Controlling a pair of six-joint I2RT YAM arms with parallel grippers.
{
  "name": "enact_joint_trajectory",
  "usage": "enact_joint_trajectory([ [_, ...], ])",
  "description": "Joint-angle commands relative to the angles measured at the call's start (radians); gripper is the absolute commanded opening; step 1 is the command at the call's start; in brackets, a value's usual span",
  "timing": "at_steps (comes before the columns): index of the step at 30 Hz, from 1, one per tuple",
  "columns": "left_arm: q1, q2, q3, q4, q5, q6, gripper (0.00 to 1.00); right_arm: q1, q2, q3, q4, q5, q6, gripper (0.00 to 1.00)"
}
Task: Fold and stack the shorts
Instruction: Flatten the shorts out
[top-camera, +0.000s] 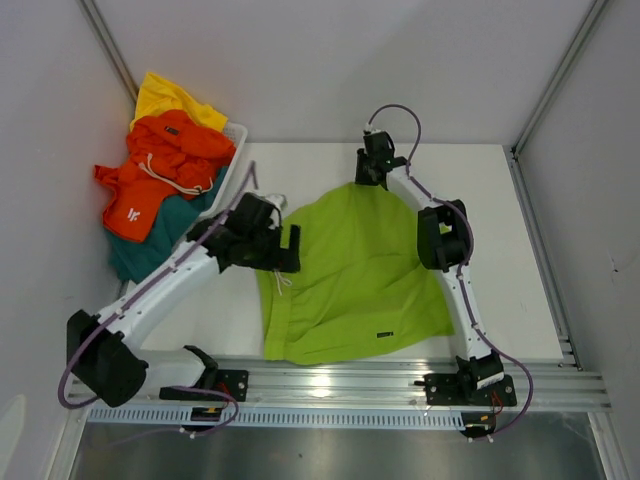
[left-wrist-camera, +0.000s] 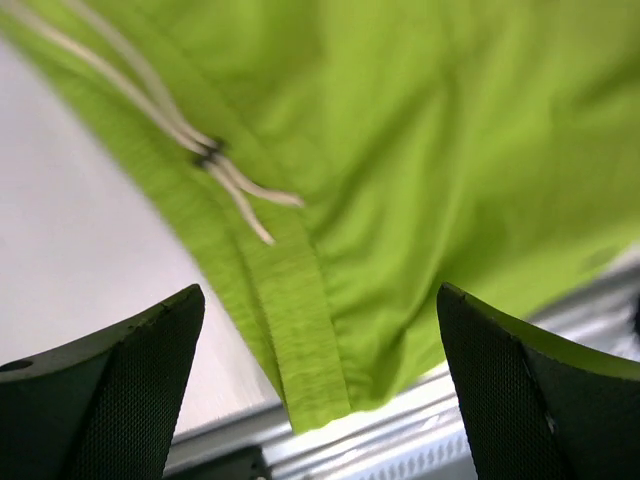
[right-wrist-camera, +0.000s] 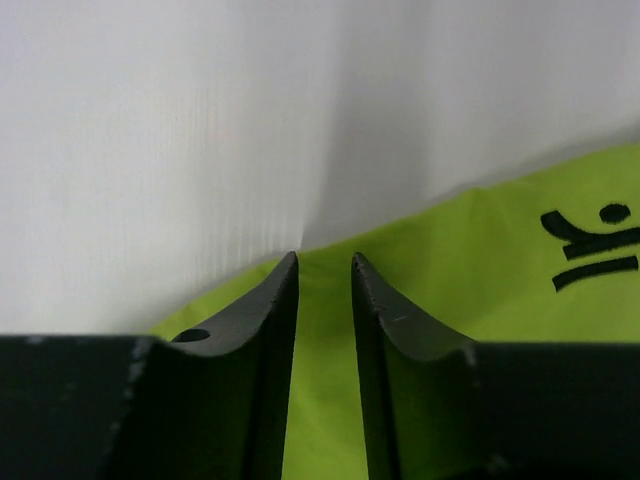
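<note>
Lime green shorts (top-camera: 350, 270) lie spread on the white table, their near edge reaching the front rail. My right gripper (top-camera: 372, 178) is at their far corner, its fingers nearly together with green cloth (right-wrist-camera: 440, 280) between them (right-wrist-camera: 324, 258). My left gripper (top-camera: 292, 250) hovers open over the left waistband edge (left-wrist-camera: 300, 340), near the white drawstring (left-wrist-camera: 215, 165), with nothing between its fingers (left-wrist-camera: 320, 290). Orange shorts (top-camera: 165, 165) with a white logo, yellow shorts (top-camera: 165, 97) and teal shorts (top-camera: 150, 245) are piled at the back left.
A white mesh basket (top-camera: 238, 135) holds the pile in the back left corner. An aluminium rail (top-camera: 350, 375) runs along the front edge under the arm bases. White walls close in the table on the left, back and right.
</note>
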Motion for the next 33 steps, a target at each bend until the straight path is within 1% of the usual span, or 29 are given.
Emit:
enact_joint_trajectory([
  [1,0.155,-0.034,-0.003,0.059,-0.01,-0.081,0.99,-0.009,-0.164,-0.091,0.059,-0.016,0.006,0.32],
  [3,0.225,-0.011,-0.015,0.104,-0.005,-0.103,0.99,-0.01,-0.209,-0.136,0.059,-0.016,0.003,0.34],
  [6,0.261,0.063,-0.008,0.142,-0.025,-0.141,0.98,-0.019,-0.313,-0.262,0.069,-0.027,0.0,0.37],
  [8,0.279,0.106,-0.008,0.176,-0.025,-0.171,0.95,-0.036,-0.396,-0.364,0.075,-0.051,-0.005,0.38],
  [9,0.299,0.12,-0.009,0.211,-0.025,-0.183,0.91,-0.045,-0.42,-0.395,0.076,-0.058,-0.003,0.38],
  [11,0.31,0.169,-0.011,0.248,-0.025,-0.203,0.88,-0.073,-0.492,-0.452,0.069,-0.079,-0.002,0.39],
  [12,0.32,0.19,-0.003,0.254,-0.025,-0.21,0.84,-0.084,-0.515,-0.507,0.068,-0.085,0.0,0.39],
  [14,0.327,0.253,0.008,0.27,-0.023,-0.223,0.8,-0.117,-0.561,-0.561,0.068,-0.113,0.004,0.39],
  [15,0.333,0.271,0.011,0.273,-0.06,-0.229,0.79,-0.127,-0.606,-0.608,0.069,-0.114,0.009,0.39],
  [16,0.334,0.287,0.008,0.276,-0.063,-0.238,0.77,-0.136,-0.627,-0.633,0.074,-0.116,0.01,0.39],
  [19,0.348,0.321,-0.021,0.34,-0.065,-0.255,0.74,-0.164,-0.699,-0.707,0.091,-0.133,0.02,0.39],
  [24,0.368,0.377,-0.028,0.378,-0.08,-0.264,0.69,-0.153,-0.802,-0.811,0.115,-0.142,0.033,0.38],
  [26,0.373,0.417,-0.023,0.397,-0.06,-0.264,0.66,-0.133,-0.871,-0.88,0.131,-0.119,0.03,0.38],
  [29,0.379,0.46,-0.011,0.417,-0.077,-0.272,0.62,-0.111,-0.962,-0.951,0.122,-0.076,0.017,0.38],
  [33,0.383,0.514,0.008,0.432,-0.083,-0.276,0.54,-0.131,-1.054,-1.031,0.105,-0.047,0.027,0.39],
])
